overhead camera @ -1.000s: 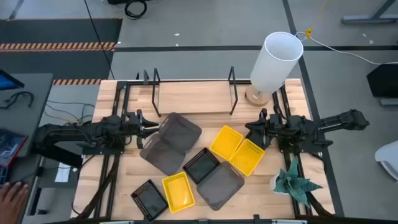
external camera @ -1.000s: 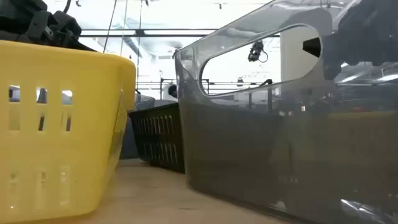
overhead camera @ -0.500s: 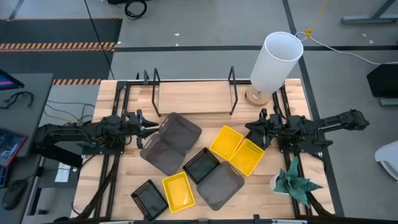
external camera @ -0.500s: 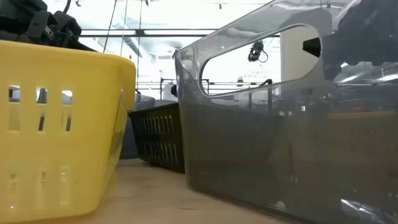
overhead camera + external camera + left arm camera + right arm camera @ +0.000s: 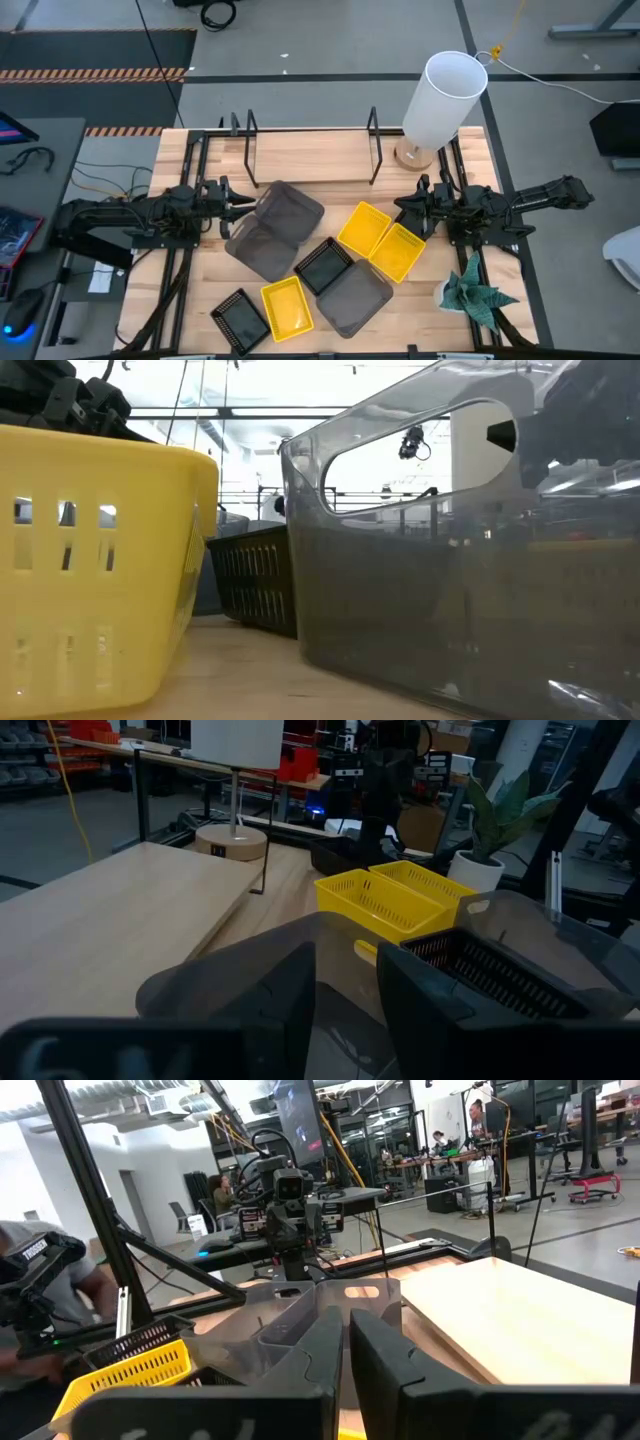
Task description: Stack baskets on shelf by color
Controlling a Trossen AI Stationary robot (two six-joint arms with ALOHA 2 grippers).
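Observation:
Several baskets lie on the table in front of the shelf (image 5: 310, 158). Two dark grey baskets (image 5: 275, 230) overlap at the left, and a third grey one (image 5: 355, 298) sits near the front. Two yellow baskets (image 5: 380, 240) lie side by side at the right, a third (image 5: 286, 305) near the front. Black mesh baskets sit at centre (image 5: 322, 265) and front left (image 5: 240, 318). My left gripper (image 5: 243, 204) is open, level, at the left end of the grey pair (image 5: 250, 970). My right gripper (image 5: 405, 208) is shut, level, just above the yellow pair's right edge. My left gripper's open fingers (image 5: 290, 990) point toward the table's right at the left end wall of the grey basket (image 5: 345, 935). I cannot tell whether they touch it.
A tall white cylinder (image 5: 445, 95) stands on a round wooden base at the shelf's right end. A green plant (image 5: 475, 290) sits at the table's front right. The shelf's wire uprights (image 5: 375, 145) rise behind the baskets. A person (image 5: 40, 1290) shows beyond the table.

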